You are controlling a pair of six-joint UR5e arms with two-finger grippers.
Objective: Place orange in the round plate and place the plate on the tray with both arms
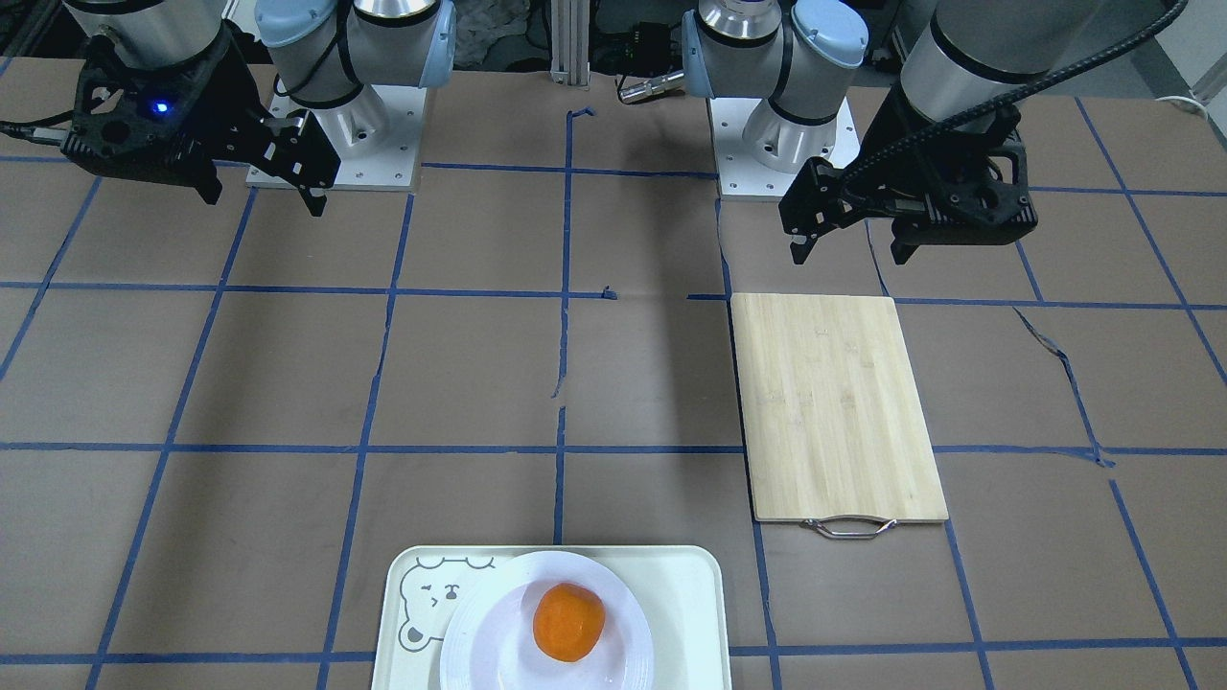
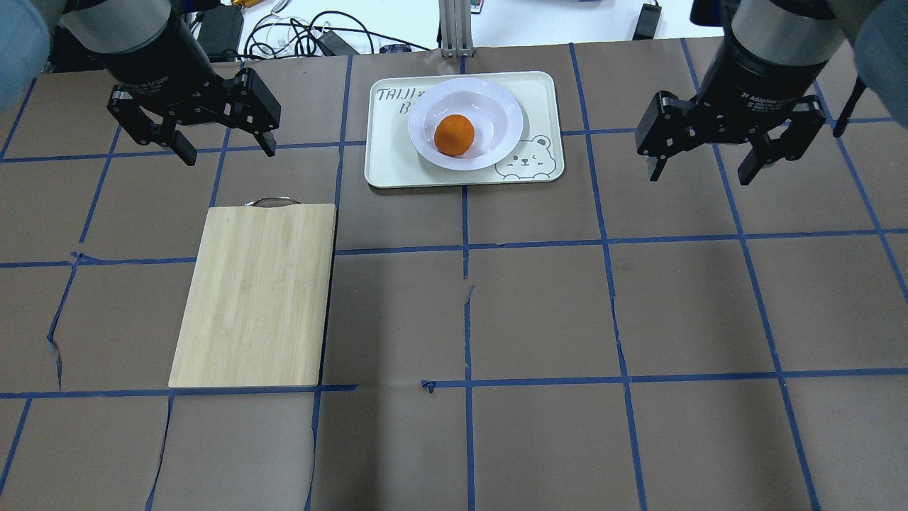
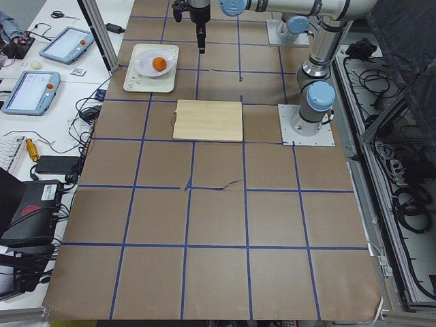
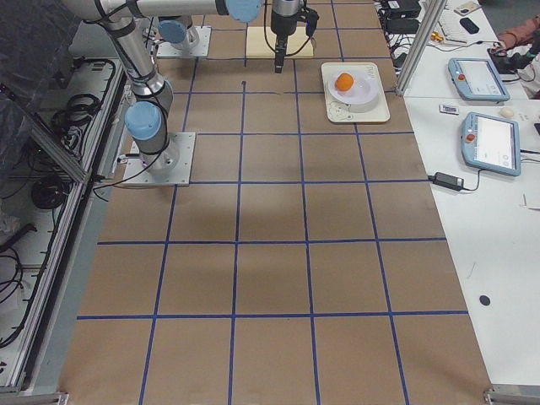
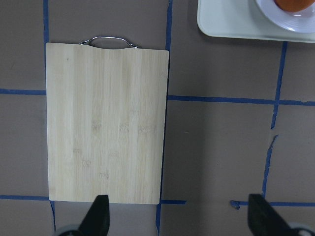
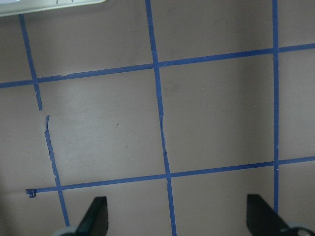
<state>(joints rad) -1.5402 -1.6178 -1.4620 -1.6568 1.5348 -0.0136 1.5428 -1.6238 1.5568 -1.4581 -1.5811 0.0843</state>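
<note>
The orange point(image 2: 454, 135) rests in the middle of the round plate point(image 2: 496, 117), and the plate stands on the tray point(image 2: 390, 163) at the table's far middle. In the front-facing view the orange point(image 1: 568, 623) shows on the plate point(image 1: 498, 632) and tray point(image 1: 690, 585) at the bottom edge. My left gripper point(image 2: 228, 152) hangs open and empty to the left of the tray, above the table. My right gripper point(image 2: 699, 174) hangs open and empty to the tray's right. Neither touches anything. The left wrist view catches the tray's corner point(image 5: 231, 22).
A bamboo cutting board point(image 2: 255, 294) with a metal handle point(image 2: 271, 201) lies on the left half of the table, below the left gripper. Brown paper with blue tape lines covers the table. Cables and tablets lie beyond the far edge.
</note>
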